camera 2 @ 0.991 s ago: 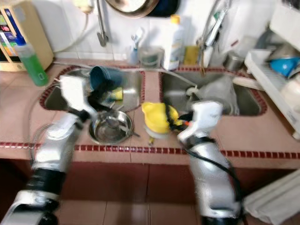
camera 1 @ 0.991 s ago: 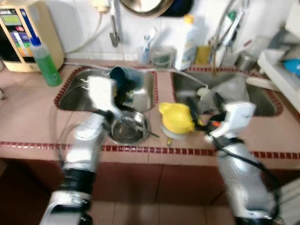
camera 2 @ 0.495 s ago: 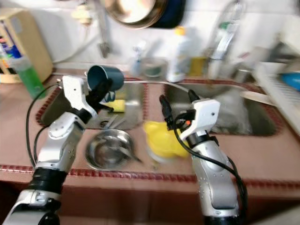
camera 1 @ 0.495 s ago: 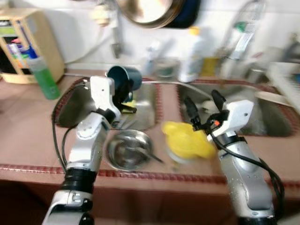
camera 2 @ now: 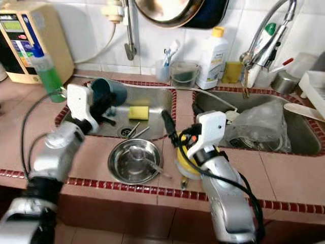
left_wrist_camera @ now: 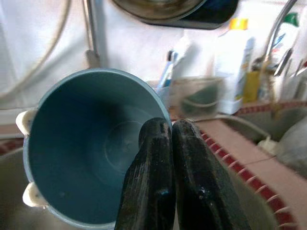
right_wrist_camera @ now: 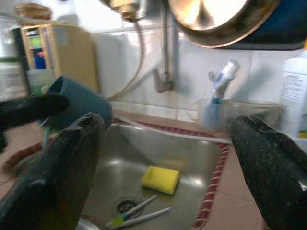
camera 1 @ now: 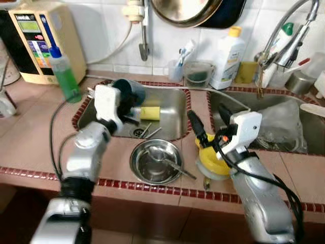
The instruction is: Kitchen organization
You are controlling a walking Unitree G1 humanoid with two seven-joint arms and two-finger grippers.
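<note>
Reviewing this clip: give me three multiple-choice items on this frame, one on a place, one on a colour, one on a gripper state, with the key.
1. Where does the yellow sponge lie?
A. in the left sink basin
B. in the steel bowl
C. on the tiled counter

2. What colour is the cup held by the left gripper?
A. red
B. dark teal
C. white

3. How are the right gripper fingers?
A. closed on the sponge
B. closed on the cup
C. spread apart, holding nothing

Key: 1 A, the sponge sits in the basin near the drain; 2 B, the left wrist view shows its teal inside; 3 C, the right wrist view shows a wide gap between the fingers.
</note>
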